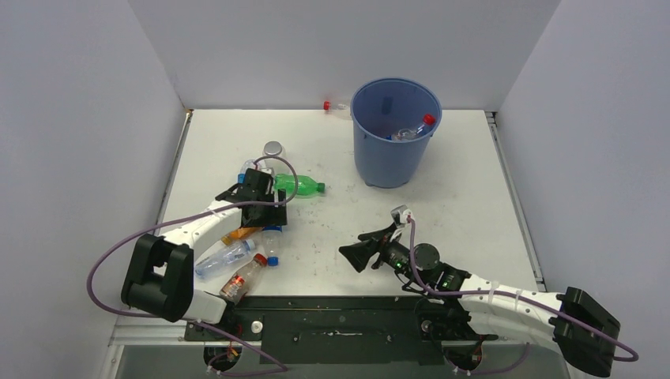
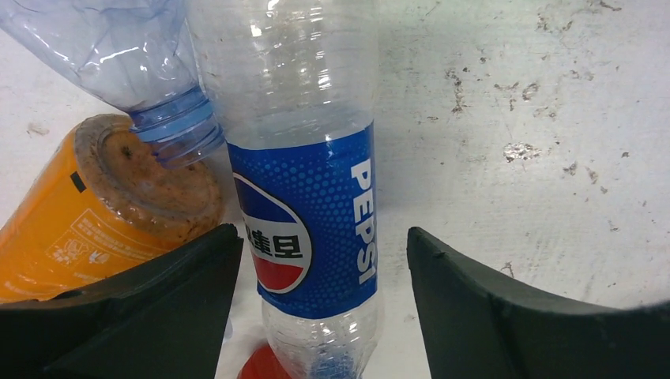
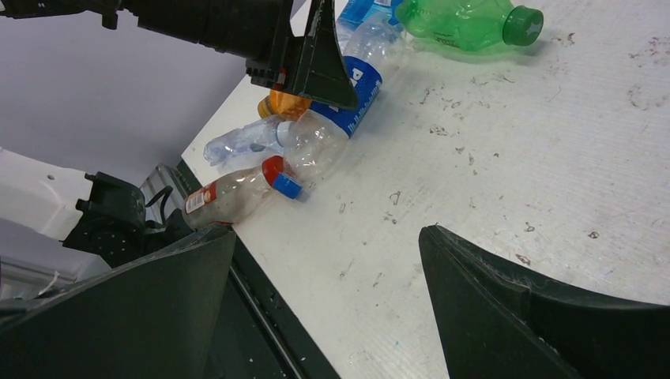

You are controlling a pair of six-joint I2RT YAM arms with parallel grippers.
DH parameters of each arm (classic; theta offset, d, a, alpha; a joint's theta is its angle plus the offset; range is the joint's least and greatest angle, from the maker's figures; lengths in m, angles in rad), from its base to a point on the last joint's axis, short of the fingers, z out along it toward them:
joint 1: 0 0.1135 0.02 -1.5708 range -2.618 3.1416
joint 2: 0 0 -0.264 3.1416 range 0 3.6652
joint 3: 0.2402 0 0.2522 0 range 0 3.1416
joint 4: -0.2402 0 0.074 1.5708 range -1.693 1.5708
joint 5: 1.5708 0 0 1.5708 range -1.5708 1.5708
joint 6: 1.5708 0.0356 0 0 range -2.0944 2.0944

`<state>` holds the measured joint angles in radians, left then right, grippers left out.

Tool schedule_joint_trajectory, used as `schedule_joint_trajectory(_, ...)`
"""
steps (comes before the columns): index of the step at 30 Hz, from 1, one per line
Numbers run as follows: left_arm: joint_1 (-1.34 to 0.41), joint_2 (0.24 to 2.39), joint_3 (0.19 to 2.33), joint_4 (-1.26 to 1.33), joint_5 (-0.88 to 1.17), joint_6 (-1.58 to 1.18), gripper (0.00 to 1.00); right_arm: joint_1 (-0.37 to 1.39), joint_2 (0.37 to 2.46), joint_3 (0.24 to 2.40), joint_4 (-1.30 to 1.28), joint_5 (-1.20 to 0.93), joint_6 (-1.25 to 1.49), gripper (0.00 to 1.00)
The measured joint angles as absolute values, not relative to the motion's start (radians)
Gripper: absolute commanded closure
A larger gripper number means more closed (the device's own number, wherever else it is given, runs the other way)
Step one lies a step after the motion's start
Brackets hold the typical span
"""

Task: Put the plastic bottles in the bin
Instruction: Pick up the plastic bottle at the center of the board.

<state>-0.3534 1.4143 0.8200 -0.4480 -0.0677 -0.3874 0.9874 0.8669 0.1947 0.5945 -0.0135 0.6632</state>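
One Pepsi bottle [image 2: 308, 209] lies ungripped between fingers of the open left hand [image 2: 324, 230]; right hand [image 3: 328, 230] open.

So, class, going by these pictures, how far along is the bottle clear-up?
Barely begun. Done: a red-capped bottle lies in the bin. In hand: the left jaws stand open either side of the Pepsi bottle, not gripping yet. Left: the green bottle, the orange bottle, clear bottles beside them, and a bottle behind the bin.
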Motion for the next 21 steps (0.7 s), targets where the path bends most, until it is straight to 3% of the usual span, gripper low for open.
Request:
schedule_joint_trajectory(6, -0.357, 1.442, 0.820, -0.445, -0.062, -0.385, 0.44, 1.014, 0.868, 0.195, 0.595, 0.059, 0.668, 0.11)
schedule_joint_trajectory(12, -0.375, 1.450, 0.822, -0.436, -0.058, -0.382, 0.53, 1.029, 0.910, 0.195, 0.600, 0.104, 0.700, 0.10)
schedule_joint_trajectory(17, -0.379, 1.450, 0.822, -0.428, -0.050, -0.382, 0.72, 1.036, 0.929, 0.195, 0.599, 0.136, 0.729, 0.10)
schedule_joint_trajectory(21, -0.379, 1.442, 0.822, -0.428, -0.039, -0.385, 0.79, 1.038, 0.939, 0.191, 0.627, 0.162, 0.754, 0.10)
